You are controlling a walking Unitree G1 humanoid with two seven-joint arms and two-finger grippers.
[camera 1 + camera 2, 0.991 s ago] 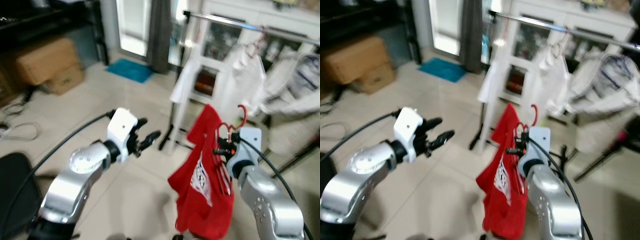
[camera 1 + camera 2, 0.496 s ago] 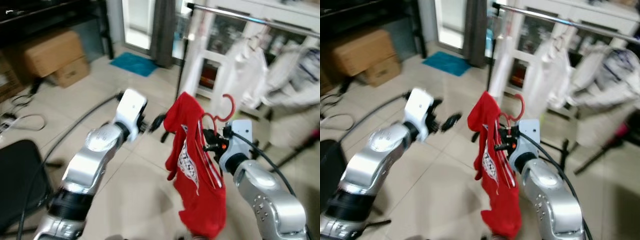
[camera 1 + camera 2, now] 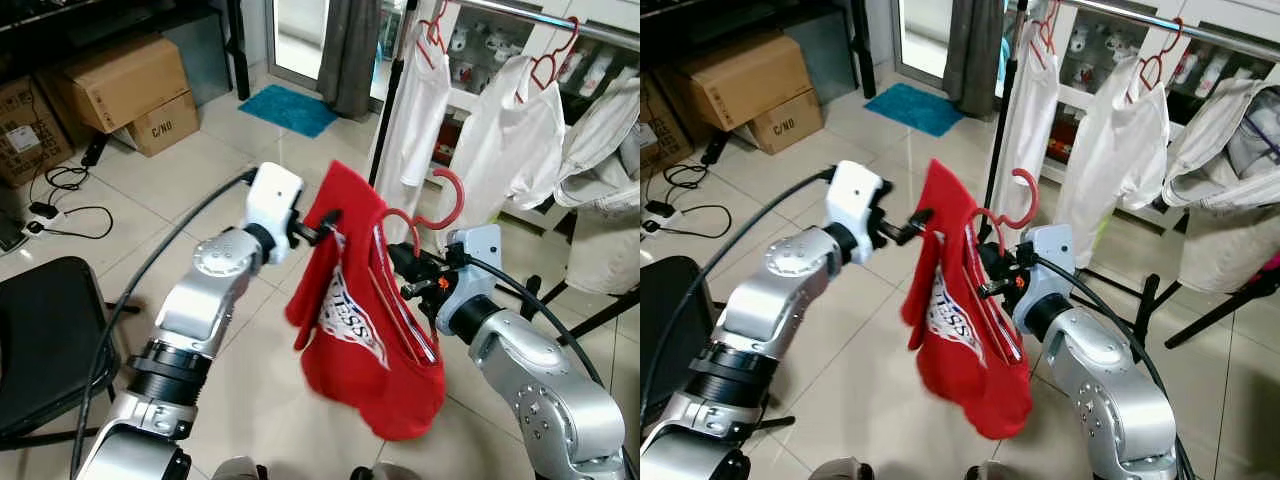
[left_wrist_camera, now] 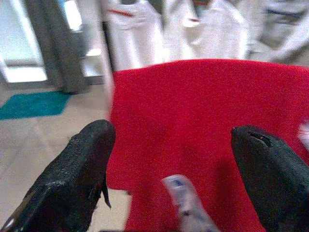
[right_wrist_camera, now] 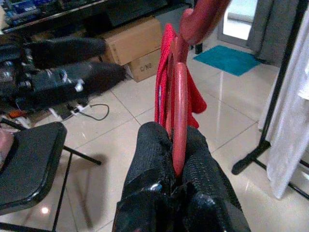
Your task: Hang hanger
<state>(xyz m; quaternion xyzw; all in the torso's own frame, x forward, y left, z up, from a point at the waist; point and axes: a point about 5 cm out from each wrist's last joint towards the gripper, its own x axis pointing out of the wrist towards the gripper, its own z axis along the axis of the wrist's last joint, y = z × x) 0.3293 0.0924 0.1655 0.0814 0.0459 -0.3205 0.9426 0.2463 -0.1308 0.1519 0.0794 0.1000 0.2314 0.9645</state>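
The red hanger [image 3: 1002, 215], carrying a red T-shirt [image 3: 958, 320] with white lettering, is held in mid-air in front of the robot, below and short of the garment rail [image 3: 1160, 22]. The right gripper [image 5: 177, 159] is clamped on the hanger's neck just under the hook, fingers pressed together around the red plastic.

A second ago the left gripper [image 3: 322, 224] hung apart from the shirt with nothing near it; now it has come across to the shirt's upper shoulder, its black fingers [image 4: 84, 174] spread wide with the red cloth lying between them, not yet closed. The rack has also grown sharper and shifted up in the head views, which is the camera's own movement and no move of the rack. My reading: the left arm is steadying the garment so the hook can be lifted to the rail, where white shirts [image 3: 1108, 150] already hang on red hangers, with a gap between two of them.

Three cardboard boxes [image 3: 125, 90] stand closed by the wall; their contents cannot be seen. A black chair [image 3: 40, 340] stands on the tiled floor [image 3: 180, 190] at the robot's left.
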